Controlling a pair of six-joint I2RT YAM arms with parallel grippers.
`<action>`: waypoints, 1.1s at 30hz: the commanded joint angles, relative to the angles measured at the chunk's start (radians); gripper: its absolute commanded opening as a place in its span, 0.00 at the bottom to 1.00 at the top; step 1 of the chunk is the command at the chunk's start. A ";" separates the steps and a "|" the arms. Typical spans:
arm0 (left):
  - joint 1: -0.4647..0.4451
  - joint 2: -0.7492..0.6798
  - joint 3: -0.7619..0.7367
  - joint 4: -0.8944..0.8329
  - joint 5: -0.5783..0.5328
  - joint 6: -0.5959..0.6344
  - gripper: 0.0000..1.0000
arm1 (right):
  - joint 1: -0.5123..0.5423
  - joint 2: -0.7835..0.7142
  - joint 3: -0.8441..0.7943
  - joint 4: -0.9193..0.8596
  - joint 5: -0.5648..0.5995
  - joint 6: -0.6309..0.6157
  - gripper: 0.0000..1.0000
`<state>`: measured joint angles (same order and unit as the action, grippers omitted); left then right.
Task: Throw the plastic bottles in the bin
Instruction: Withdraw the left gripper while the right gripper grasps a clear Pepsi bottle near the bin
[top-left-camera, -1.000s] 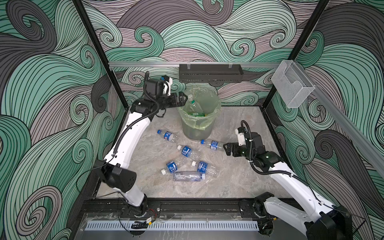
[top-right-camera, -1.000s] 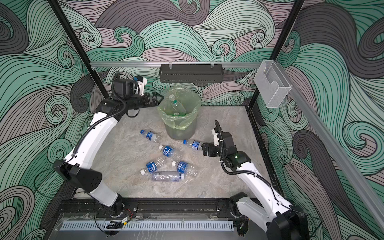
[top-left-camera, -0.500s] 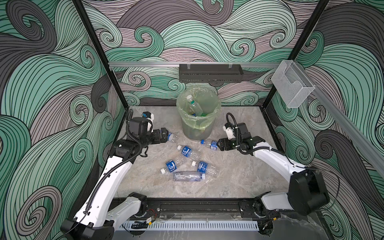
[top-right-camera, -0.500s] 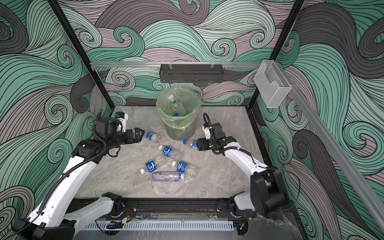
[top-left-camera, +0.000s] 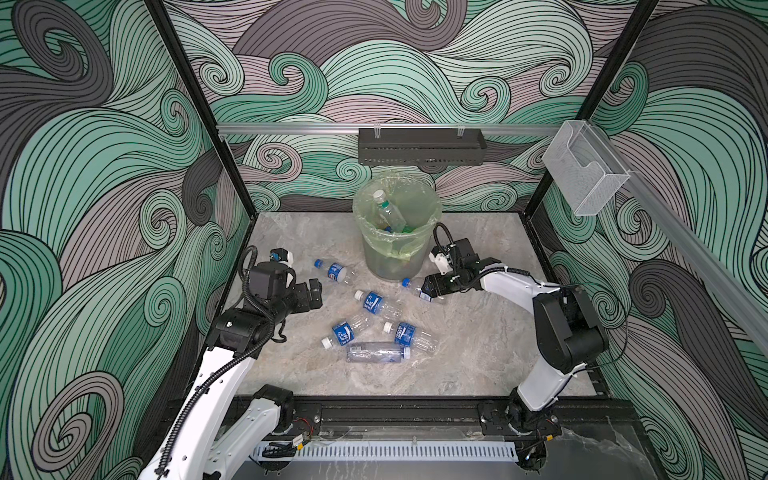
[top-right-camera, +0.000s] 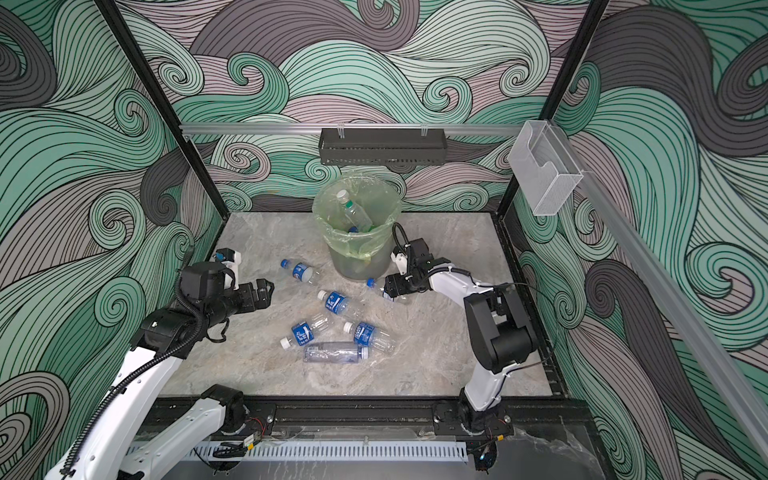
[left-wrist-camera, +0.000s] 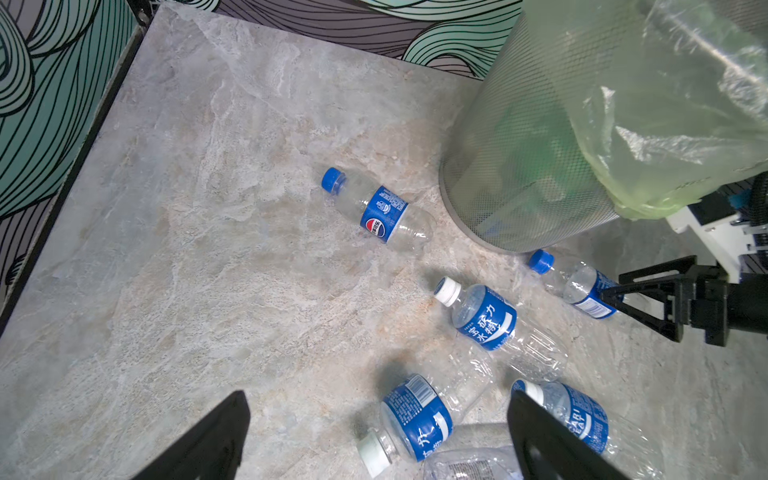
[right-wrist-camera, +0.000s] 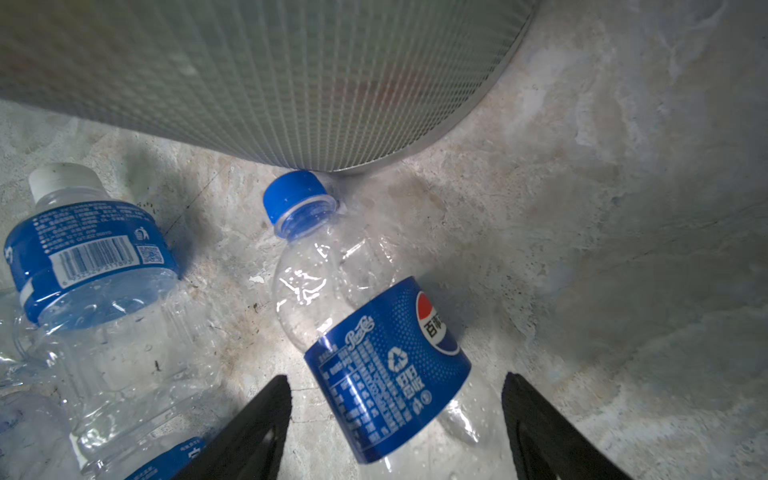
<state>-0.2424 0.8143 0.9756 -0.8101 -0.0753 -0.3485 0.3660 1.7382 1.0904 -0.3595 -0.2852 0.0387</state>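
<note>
Bare marble table (top-left-camera: 478, 332) across the whole right side and along the front edge beside the black rail (top-left-camera: 395, 411); more bare stone in the rear left corner. Closed in by patterned walls (top-left-camera: 374, 83) on three sides, black posts (top-left-camera: 232, 166) at both rear corners. Clutter only in the middle, well clear of every edge: blue-capped bottle (top-left-camera: 336, 272) flat just left of the bin (top-left-camera: 395, 266); nearer the front, white-capped bottle (top-left-camera: 374, 301), second white-capped bottle (top-left-camera: 345, 332) and third white-capped bottle (top-left-camera: 409, 334), all blue-labelled and lying down; unlabelled clear bottle (top-left-camera: 378, 352) just in front of the last two

Left gripper (top-left-camera: 316, 291) raised over the left side of the table, jaws spread wide, gripping nothing. Right gripper (right-wrist-camera: 392, 378) down at the bin's foot, jaws parted either side of the Pepsi bottle (right-wrist-camera: 374, 353) lying on the stone, a sliver of gap at each finger, not clamped; blue cap (right-wrist-camera: 295, 195) against the bin's mesh base

Bin upright at rear middle, lined with a yellow-green bag (top-left-camera: 386, 245); inside, leaning bottle (top-left-camera: 388, 210), clear, white cap up against the liner, more bottles dim beneath. High on the back wall, black perforated tray (top-left-camera: 419, 145); on the right side, clear box (top-left-camera: 582, 178); tray's inside hidden from here
</note>
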 joint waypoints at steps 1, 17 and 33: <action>0.008 0.003 -0.014 -0.024 -0.031 -0.003 0.99 | -0.002 -0.011 -0.018 -0.005 -0.031 -0.008 0.79; 0.008 0.051 -0.062 0.043 -0.013 -0.010 0.99 | 0.069 -0.023 -0.104 0.067 0.053 0.134 0.72; 0.009 0.046 -0.112 0.064 -0.012 -0.021 0.99 | 0.095 0.023 -0.128 0.109 0.116 0.191 0.66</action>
<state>-0.2401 0.8604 0.8719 -0.7647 -0.0822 -0.3523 0.4557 1.7565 0.9783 -0.2634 -0.1928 0.2142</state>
